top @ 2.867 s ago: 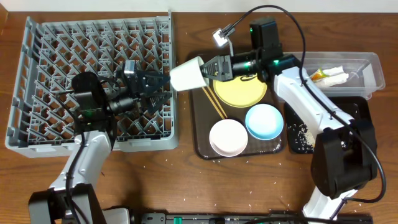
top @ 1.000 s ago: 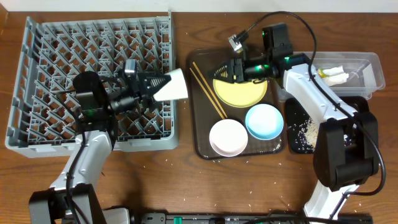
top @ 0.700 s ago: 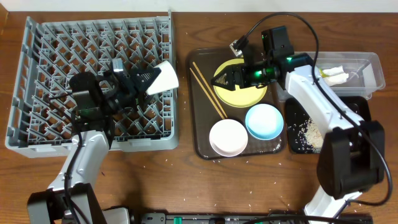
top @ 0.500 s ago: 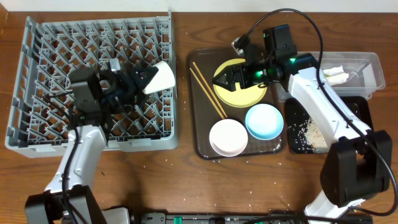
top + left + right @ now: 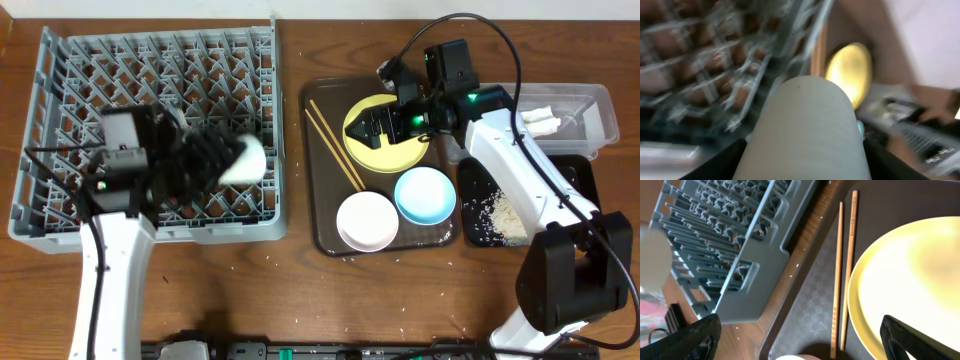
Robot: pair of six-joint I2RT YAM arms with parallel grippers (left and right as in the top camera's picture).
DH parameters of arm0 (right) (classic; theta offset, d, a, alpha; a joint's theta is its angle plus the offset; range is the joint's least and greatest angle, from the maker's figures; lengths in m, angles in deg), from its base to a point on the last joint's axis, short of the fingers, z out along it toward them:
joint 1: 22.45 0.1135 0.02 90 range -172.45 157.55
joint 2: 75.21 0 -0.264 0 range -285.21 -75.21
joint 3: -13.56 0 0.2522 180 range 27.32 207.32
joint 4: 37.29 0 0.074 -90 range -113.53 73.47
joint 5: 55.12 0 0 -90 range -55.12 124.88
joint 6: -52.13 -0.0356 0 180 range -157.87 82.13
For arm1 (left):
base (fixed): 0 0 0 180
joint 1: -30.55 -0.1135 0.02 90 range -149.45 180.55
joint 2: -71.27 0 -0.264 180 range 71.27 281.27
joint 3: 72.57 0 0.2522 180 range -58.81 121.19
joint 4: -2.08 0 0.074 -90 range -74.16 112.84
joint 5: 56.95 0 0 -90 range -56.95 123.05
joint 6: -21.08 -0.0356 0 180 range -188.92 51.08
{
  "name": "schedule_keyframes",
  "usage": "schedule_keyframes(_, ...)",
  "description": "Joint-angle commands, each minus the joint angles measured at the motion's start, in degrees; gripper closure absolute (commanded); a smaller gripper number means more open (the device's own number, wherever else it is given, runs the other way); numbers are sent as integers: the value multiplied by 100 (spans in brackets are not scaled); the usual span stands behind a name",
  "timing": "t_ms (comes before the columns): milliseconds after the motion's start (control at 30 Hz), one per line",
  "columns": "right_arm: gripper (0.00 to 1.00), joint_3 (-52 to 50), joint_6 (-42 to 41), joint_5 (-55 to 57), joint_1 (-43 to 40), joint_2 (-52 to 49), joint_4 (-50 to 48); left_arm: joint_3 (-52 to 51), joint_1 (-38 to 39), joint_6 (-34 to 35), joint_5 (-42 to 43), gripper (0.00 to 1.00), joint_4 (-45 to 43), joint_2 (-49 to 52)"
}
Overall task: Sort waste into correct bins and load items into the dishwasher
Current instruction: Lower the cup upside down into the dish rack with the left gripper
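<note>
Wooden desk (image 5: 300,290) is carrying everything. Left of centre in the overhead frame, the left end effector (image 5: 222,158) is clamping the small white cup (image 5: 245,160) by its sides. It is holding the cup tipped over the grey dish rack (image 5: 60,120), apparently to seat it among the pegs. At upper right, the right end effector (image 5: 362,128) is hovering wide open and empty over the yellow plate (image 5: 395,150), beside the chopsticks (image 5: 335,150) on the brown serving tray (image 5: 325,225), probably lining up the next item.

Over large grey plastic dish rack (image 5: 150,60), right side: small white cup (image 5: 243,162), tipped sideways. Just beside round yellow plate (image 5: 920,280): two thin wooden chopsticks (image 5: 837,270), parallel.
</note>
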Motion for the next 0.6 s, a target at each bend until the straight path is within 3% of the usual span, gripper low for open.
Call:
schedule_keyframes(0,1,7,229,28,11,118,22,85,411,-358,-1469,67,413,-63)
schedule_keyframes(233,1,7,234,28,17,118,66,79,1255,-352,-2798,67,658,382)
schedule_keyframes(567,2,7,232,26,17,118,136,76,1445,-354,-2918,67,570,1453)
